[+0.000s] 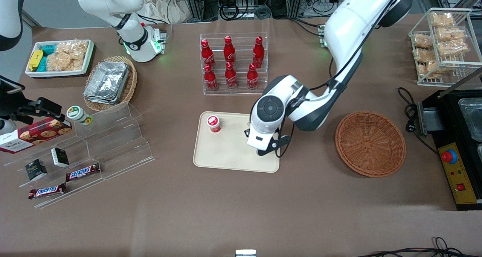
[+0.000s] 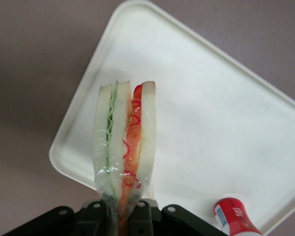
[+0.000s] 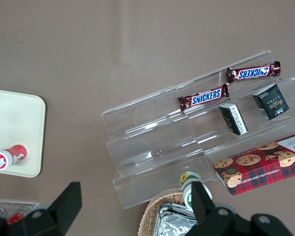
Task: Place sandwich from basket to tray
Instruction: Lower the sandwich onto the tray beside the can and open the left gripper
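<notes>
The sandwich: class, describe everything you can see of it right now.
The sandwich is a wedge of white bread slices with a green layer and an orange-red layer, wrapped in clear film. It is held on edge by the gripper, shut on its lower end, above the cream tray. It does not seem to touch the tray yet. The basket lies empty.

The sandwich has white bread with a green stripe and an orange-red stripe inside. The black claw is closed on it, above the cream tray. A small cup on the tray is red and white. The basket is reddish-brown with a woven pattern. The bench is plain brown. The bottles are shiny red. The working arm is white with dark grey joints.
</notes>
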You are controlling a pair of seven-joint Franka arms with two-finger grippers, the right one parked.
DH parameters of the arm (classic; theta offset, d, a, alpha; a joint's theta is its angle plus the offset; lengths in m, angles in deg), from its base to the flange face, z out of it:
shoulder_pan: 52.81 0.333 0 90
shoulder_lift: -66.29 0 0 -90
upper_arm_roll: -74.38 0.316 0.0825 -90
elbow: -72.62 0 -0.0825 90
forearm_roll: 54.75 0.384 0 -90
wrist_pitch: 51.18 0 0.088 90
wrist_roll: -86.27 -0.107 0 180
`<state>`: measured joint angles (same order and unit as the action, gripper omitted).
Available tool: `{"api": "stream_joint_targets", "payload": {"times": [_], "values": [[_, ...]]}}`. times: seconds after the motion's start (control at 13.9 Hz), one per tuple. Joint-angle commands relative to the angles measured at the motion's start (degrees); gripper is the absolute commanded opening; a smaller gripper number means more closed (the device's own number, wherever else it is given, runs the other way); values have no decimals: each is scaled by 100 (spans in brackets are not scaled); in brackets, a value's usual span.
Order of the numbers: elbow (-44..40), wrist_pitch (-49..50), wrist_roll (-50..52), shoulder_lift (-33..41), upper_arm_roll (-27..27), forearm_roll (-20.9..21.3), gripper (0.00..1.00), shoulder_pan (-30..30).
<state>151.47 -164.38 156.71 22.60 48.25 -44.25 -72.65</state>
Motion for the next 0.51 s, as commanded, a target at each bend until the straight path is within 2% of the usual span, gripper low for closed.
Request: {"api": "stream_joint_targets", "payload": {"times": [0.0, 0.29, 0.36, 0.43], "values": [[-221, -71, 181, -306, 125, 250, 17, -266], [-230, -176, 173, -457, 134, 304, 22, -275], [-221, -185, 164, -483, 134, 312, 27, -275], [-230, -186, 164, -509, 134, 321, 38, -275]]}}
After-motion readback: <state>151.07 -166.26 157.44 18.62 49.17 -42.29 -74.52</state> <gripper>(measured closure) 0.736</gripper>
